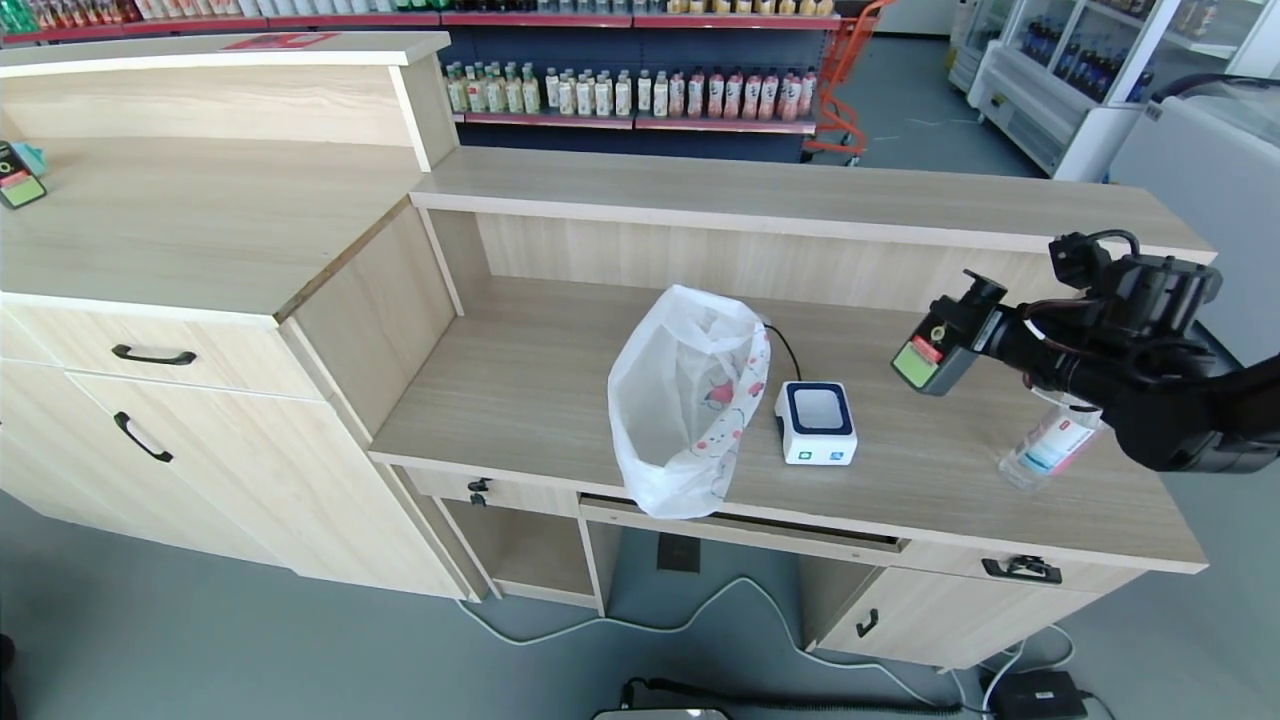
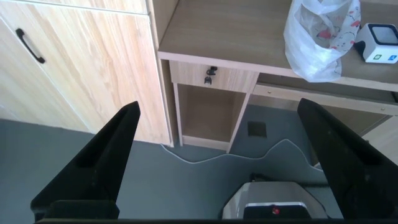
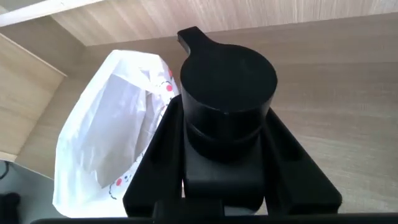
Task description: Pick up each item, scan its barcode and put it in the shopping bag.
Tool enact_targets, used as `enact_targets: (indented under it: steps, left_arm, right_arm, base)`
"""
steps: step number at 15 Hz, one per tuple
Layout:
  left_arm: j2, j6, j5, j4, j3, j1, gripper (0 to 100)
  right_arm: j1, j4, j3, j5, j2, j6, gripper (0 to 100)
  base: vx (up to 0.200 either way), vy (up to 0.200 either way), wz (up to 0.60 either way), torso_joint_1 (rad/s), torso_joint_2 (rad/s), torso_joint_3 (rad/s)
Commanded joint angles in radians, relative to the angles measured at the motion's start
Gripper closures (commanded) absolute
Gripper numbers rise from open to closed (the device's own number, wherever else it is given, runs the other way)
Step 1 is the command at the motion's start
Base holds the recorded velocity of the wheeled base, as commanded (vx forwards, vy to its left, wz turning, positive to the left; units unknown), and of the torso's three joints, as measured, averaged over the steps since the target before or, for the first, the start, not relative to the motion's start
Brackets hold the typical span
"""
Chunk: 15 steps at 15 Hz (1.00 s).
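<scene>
Black plastic marks the item [image 1: 930, 355] now gripped: a dark, round-topped container with a green and red label, clamped between the fingers of the right gripper [image 1: 985, 335] and held in the air above the desk [image 1: 560, 390], off to the right of the scanner [image 1: 815, 420]. The pick-up is judged to be done and the scanning step to be in hand. The item would next have to be brought over the scanner's dark, upward-facing window with its barcode turned down towards it. Where the barcode sits cannot be told, so some turning of the wrist may be called for. The shopping bag [image 1: 690, 400], of white translucent plastic with a red print, is stood upright just beside the scanner on its left, its mouth open and slumped. Nothing can be made out inside it, so the packing is judged to be at its start. A clear bottle [image 1: 1050, 445] is stood upright near the desk's right front edge, partly under the right arm, and is judged to be waiting its turn. The left gripper [image 2: 217, 109] is spread wide with nothing held, and is raised high in front of the desk, above the floor.
</scene>
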Motion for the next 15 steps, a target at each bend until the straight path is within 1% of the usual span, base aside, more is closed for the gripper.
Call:
enact_targets:
  steps: [1,5,7,9,11,15]
  left_arm:
    - [0.0,0.0,0.0,0.0,0.0,0.0,0]
    - [0.0,0.0,0.0,0.0,0.0,0.0,0]
    - [0.0,0.0,0.0,0.0,0.0,0.0,0]
    - [0.0,0.0,0.0,0.0,0.0,0.0,0]
    - [0.0,0.0,0.0,0.0,0.0,0.0,0]
    - [0.0,0.0,0.0,0.0,0.0,0.0,0]
  right_arm:
    - [0.007,0.005,-0.043,0.003,0.067,0.011,100]
    - [0.044,0.007,-0.051,0.012,0.09,0.029,100]
    - [0.05,0.008,-0.082,0.023,0.116,0.029,100]
    - [0.061,0.008,-0.128,0.055,0.154,0.029,100]
    - [0.076,0.005,-0.142,0.073,0.179,0.029,100]
    - [0.102,0.01,-0.178,0.075,0.223,0.02,100]
  base:
    - [0.0,0.0,0.0,0.0,0.0,0.0]
    - [0.0,0.0,0.0,0.0,0.0,0.0]
    - [0.0,0.0,0.0,0.0,0.0,0.0]
    - [0.0,0.0,0.0,0.0,0.0,0.0]
    - [0.0,0.0,0.0,0.0,0.0,0.0]
    - [0.0,0.0,0.0,0.0,0.0,0.0]
